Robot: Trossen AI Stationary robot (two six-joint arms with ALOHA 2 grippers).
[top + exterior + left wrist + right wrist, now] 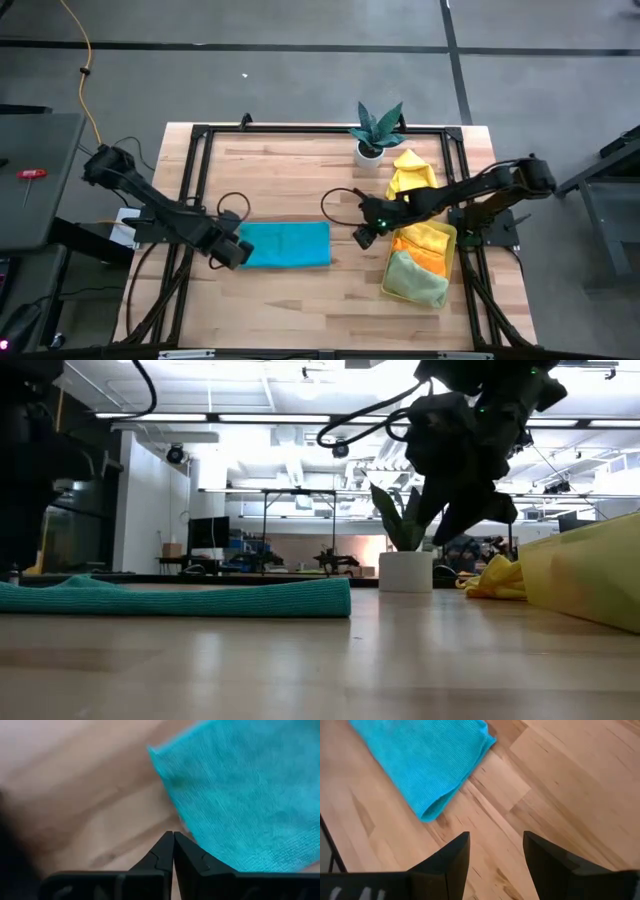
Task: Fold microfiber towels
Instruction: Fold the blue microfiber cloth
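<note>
The teal towel (286,244) lies folded into a flat strip near the table's centre, and the left gripper (236,250) sits at its nine o'clock end, jaws pressed together with no cloth visibly between them, the tips just at the towel's edge in the left wrist view. The right gripper (364,236) hangs off the towel's three o'clock end, a little apart from it and clear of the wood, its jaws part open and empty. The remaining towels, a yellow one (428,236), an orange one (430,256) and a pale green one (415,276), are heaped in the translucent tray (384,285) at about four o'clock from centre, with another yellow cloth (412,174) bunched at two o'clock beside the potted plant (377,131). The likely trouble: if the left gripper pulls away while its tips snag the pile, it could drag the strip askew or flip the fold open; the right arm, reaching back to the tray, could nudge the tray or the plant, or lift two cloths together since they lie tangled. The surface is pale butcher-block wood (300,310) inside a black frame, smooth enough for cloth to slide. Beyond it, the low view shows a bright workshop with ceiling lights and distant benches
</note>
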